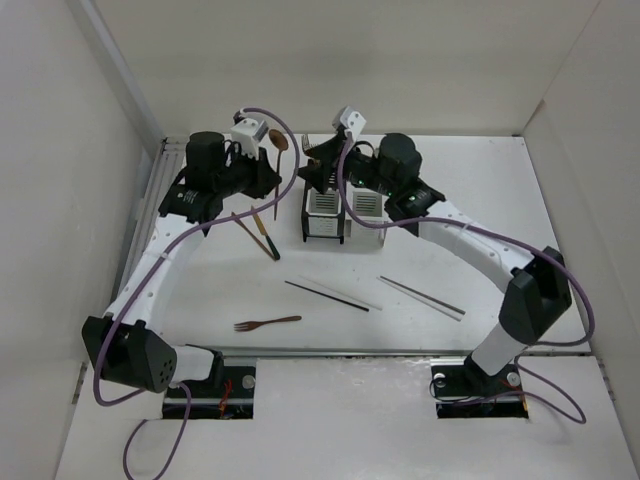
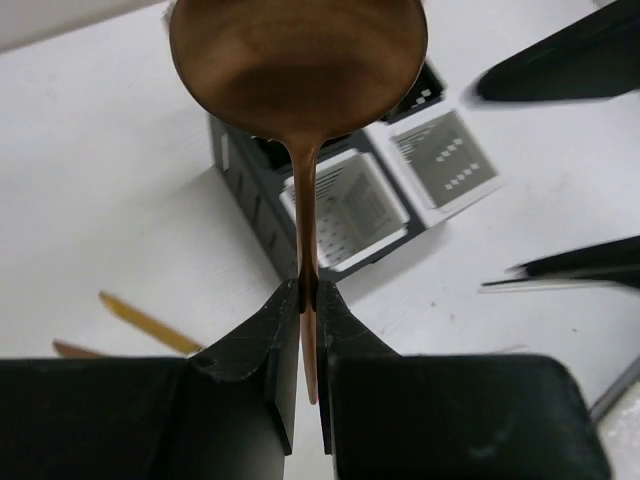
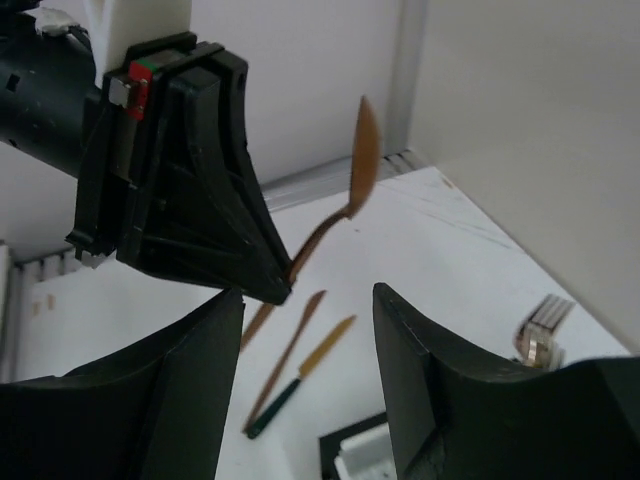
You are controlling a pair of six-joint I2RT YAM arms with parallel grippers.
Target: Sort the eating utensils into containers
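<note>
Left end effector (image 2: 308,296) pinches brown spoon (image 2: 300,70) — near containers (image 2: 250,190).

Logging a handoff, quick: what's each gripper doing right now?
Left gripper: closed on the brown spoon, at its handle.
Right gripper: open, holding nothing.

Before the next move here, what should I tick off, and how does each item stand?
1. Grip: ok. Left fingers are shut on the brown spoon at its handle, bowl past the tips.
2. Spoon above a container: not ok. From above it appears left of the containers.
3. Opening free: ok. The left wrist view shows the nearer one empty.
4. Right fingers out of the way: not ok. They hang open and empty close beside the containers and the left fingers.
5. Loose utensils clear: ok. Chopsticks and dark fork lie nearer the bases.
</note>
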